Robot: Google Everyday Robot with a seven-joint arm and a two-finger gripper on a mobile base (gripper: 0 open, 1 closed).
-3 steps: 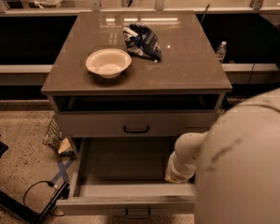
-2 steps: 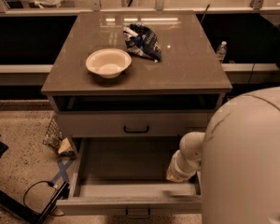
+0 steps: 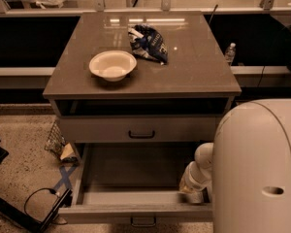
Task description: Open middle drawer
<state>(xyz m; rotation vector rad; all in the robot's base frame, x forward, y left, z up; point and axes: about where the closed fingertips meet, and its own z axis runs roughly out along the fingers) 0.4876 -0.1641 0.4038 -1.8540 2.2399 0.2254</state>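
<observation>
The middle drawer (image 3: 136, 208) is pulled well out of the grey cabinet, and its grey inside is bare. Its small black bar handle (image 3: 143, 221) sits at the centre of the front, at the bottom edge of the view. The top drawer (image 3: 136, 128) above it is closed. My gripper (image 3: 191, 190) is at the end of the white wrist (image 3: 202, 165). It hangs inside the open drawer at its right side, just behind the drawer front. My large white arm housing (image 3: 257, 169) hides everything to the right of it.
A white bowl (image 3: 112, 65) and a blue snack bag (image 3: 149, 42) lie on the cabinet top (image 3: 194, 72). A water bottle (image 3: 230, 53) stands behind on the right. On the floor at left are a crumpled wrapper (image 3: 62, 148), blue tape (image 3: 64, 178) and a black cable (image 3: 36, 203).
My arm housing and wrist have shifted a little to the right and downward. The middle drawer stays open as before.
</observation>
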